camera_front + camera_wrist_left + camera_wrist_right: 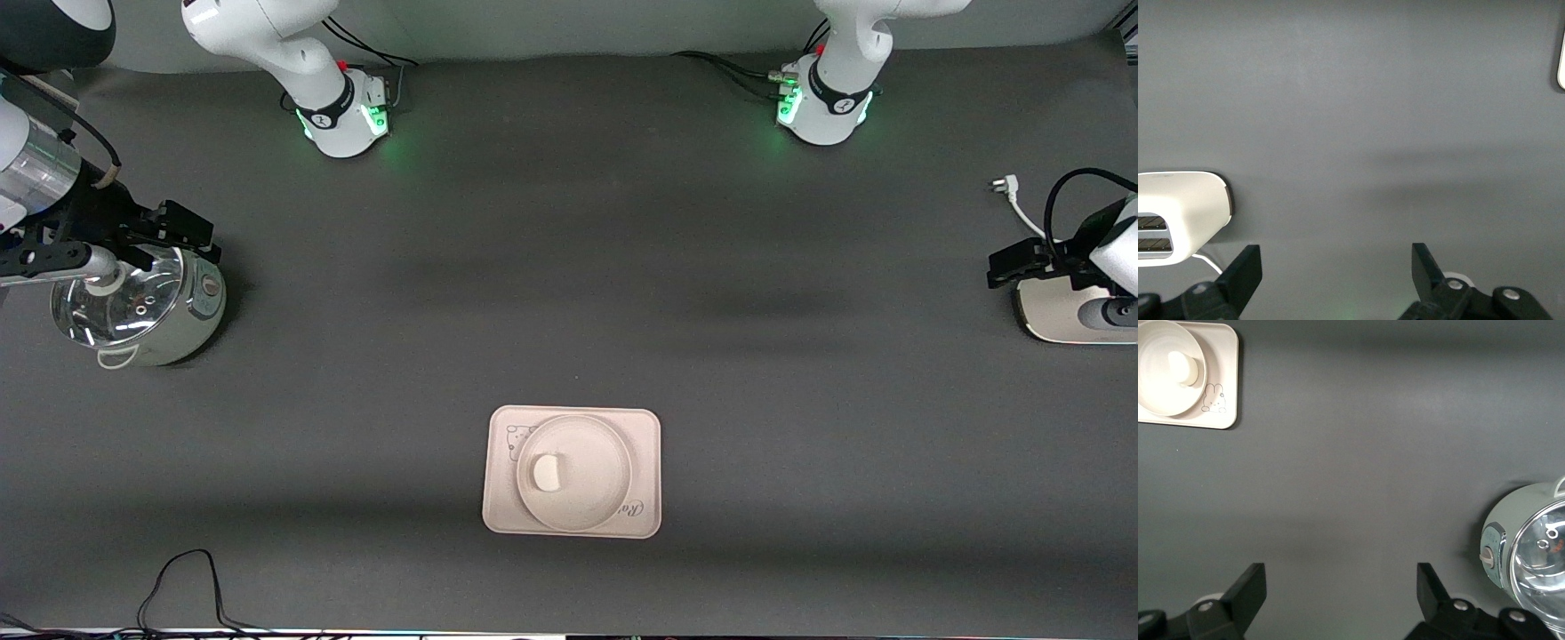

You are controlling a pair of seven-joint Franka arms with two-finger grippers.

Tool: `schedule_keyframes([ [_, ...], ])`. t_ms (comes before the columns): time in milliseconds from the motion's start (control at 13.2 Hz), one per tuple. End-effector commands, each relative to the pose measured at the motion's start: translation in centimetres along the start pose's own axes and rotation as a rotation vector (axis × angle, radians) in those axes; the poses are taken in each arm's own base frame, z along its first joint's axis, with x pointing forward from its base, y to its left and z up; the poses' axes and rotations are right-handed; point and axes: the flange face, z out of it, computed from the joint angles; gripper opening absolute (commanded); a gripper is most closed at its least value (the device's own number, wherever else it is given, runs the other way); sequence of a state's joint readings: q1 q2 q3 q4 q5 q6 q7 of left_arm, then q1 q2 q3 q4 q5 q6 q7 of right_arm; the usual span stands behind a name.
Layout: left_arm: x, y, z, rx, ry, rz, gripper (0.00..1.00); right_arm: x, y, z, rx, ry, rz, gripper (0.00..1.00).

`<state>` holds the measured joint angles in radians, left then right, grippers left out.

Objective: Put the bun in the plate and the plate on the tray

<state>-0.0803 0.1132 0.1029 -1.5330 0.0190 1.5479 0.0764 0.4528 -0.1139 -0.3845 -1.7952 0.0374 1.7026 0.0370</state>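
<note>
The small white bun (546, 471) lies in the round cream plate (591, 502). The plate sits on the rectangular cream tray (647, 427), near the front camera at mid-table. The right wrist view shows the bun (1183, 368), the plate (1157, 390) and the tray (1223, 360) far off. A sliver of the tray (1561, 67) shows in the left wrist view. My right gripper (178, 233) (1338, 577) is open and empty over the pot at the right arm's end. My left gripper (1013, 265) (1337, 257) is open and empty by the toaster at the left arm's end.
A pale green pot with a glass lid (133, 307) (1531, 547) stands at the right arm's end. A white toaster (1067, 311) (1178, 220) stands at the left arm's end, with its white plug (1005, 187) beside it. A black cable (178, 587) loops at the table's front edge.
</note>
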Motion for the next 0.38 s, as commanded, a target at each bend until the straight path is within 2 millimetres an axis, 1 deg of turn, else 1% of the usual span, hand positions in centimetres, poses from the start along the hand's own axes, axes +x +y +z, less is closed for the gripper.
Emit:
schedule_keyframes([
  [0,-0.1,0.4,-0.4,0.008,-0.006,-0.011,1.00,0.0,0.0,0.4,-0.024,-0.006,0.023,1.00],
  [151,0.0,0.4,-0.3,0.009,-0.006,-0.013,1.00,0.1,0.8,0.3,-0.025,-0.004,0.038,1.00],
  [227,0.0,0.4,-0.3,0.009,-0.006,-0.013,1.00,0.0,0.6,0.3,-0.029,-0.004,0.031,1.00],
  [302,0.0,0.4,-0.4,0.011,0.000,0.007,1.00,0.0,1.0,0.3,-0.038,-0.004,0.037,1.00],
])
